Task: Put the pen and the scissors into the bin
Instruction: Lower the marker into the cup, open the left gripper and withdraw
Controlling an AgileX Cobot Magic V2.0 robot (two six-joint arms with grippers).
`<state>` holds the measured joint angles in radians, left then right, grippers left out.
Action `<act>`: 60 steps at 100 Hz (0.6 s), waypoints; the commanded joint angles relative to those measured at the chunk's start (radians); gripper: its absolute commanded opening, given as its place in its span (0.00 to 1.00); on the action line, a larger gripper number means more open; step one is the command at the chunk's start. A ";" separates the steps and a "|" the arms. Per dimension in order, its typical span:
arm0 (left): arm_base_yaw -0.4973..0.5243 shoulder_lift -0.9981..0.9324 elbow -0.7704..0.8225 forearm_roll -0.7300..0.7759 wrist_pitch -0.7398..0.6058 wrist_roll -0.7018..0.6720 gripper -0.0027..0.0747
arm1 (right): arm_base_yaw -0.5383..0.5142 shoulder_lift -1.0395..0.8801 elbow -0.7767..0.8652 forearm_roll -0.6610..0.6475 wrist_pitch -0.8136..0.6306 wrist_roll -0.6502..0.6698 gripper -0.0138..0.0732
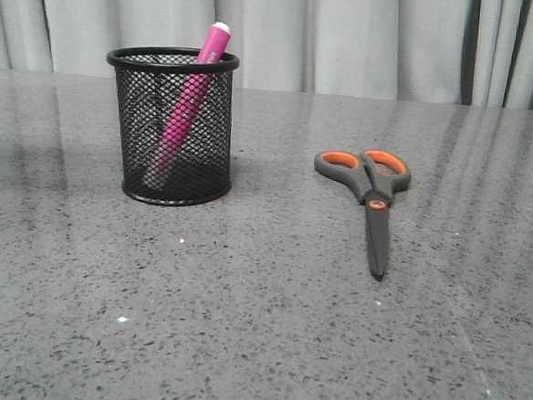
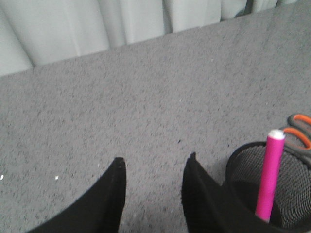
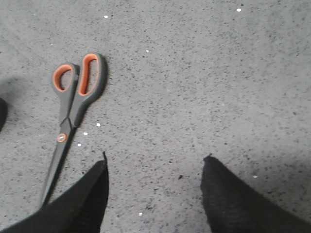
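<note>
The scissors lie to the right of the bin (image 2: pixel 296 194) holding the pen (image 2: pixel 270 177).

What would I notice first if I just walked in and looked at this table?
Probably the bright pink pen, leaning inside the black mesh bin on the left of the grey table. Next, the scissors with orange-lined handles, lying flat and closed to the bin's right, blades pointing toward the camera.

I see a grey speckled worktop (image 1: pixel 256 346) with a glossy sheen and a few tiny white flecks scattered across it. Behind its far edge hangs a pale grey pleated curtain (image 1: pixel 351 32), closing off the background.
</note>
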<state>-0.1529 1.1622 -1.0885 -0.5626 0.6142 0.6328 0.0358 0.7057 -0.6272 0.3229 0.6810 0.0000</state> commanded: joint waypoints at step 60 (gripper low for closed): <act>0.152 -0.105 0.047 -0.061 0.008 -0.108 0.37 | 0.012 0.157 -0.261 -0.033 0.119 -0.126 0.59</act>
<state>-0.0038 1.0942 -1.0291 -0.5813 0.6913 0.5377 0.0358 0.8236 -0.8051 0.3114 0.8040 -0.1065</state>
